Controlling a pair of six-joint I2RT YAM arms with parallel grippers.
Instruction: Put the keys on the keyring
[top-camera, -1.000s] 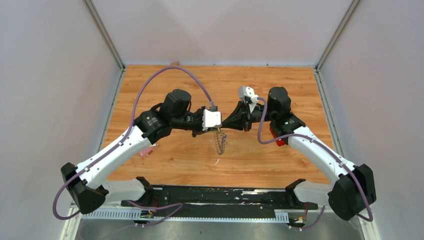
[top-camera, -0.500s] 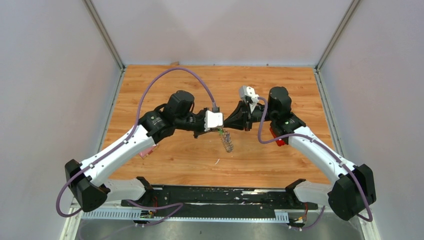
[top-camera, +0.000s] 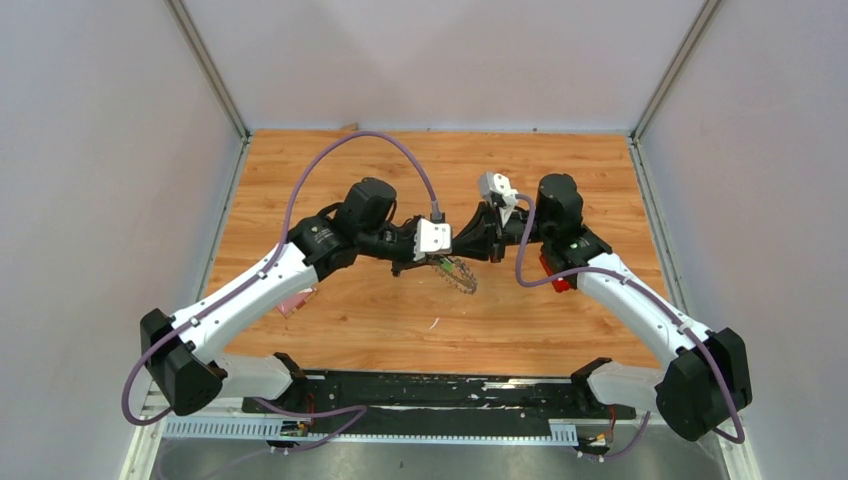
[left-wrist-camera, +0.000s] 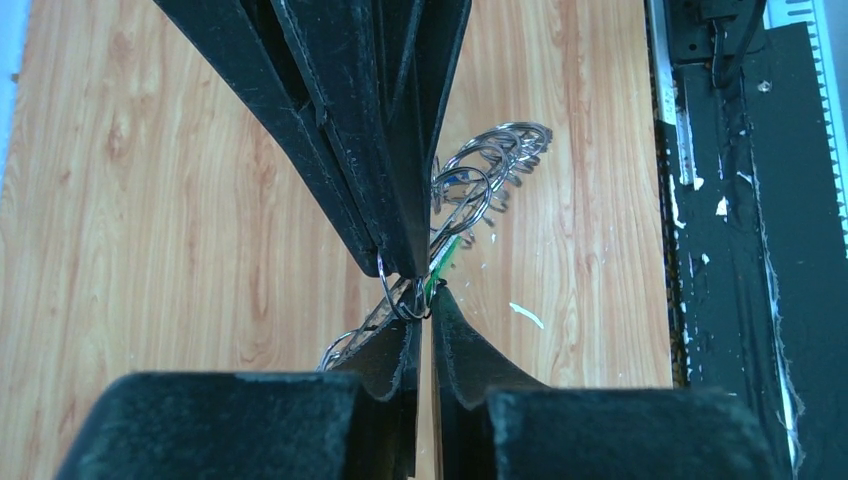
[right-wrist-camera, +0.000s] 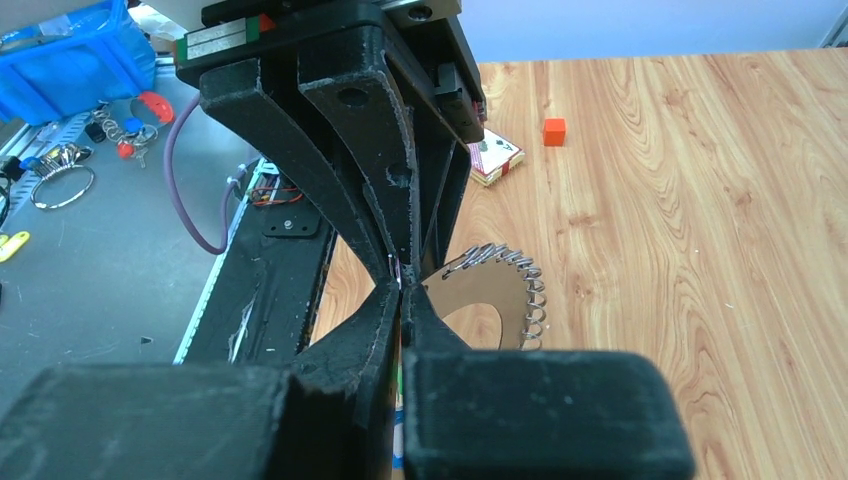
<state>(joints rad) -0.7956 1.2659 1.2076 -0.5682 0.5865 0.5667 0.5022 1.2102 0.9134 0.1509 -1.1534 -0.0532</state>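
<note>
In the left wrist view, nearest the camera, the left gripper (left-wrist-camera: 426, 312) is seen with its fingers drawn almost together, seemingly pinching the small green plastic-headed key (left-wrist-camera: 447, 255). The key's long axis slants up and away from the tips. Tip to tip against it, the right gripper (left-wrist-camera: 405, 262) is pressed shut on the thin wire of the large silver keyring (left-wrist-camera: 490, 160), a stiff, glossy hoop fringed with loops, hung tilted beyond both. The key is judged to lie against the wire. Farthest, the wood-grain table (left-wrist-camera: 150, 200) is seen.
</note>
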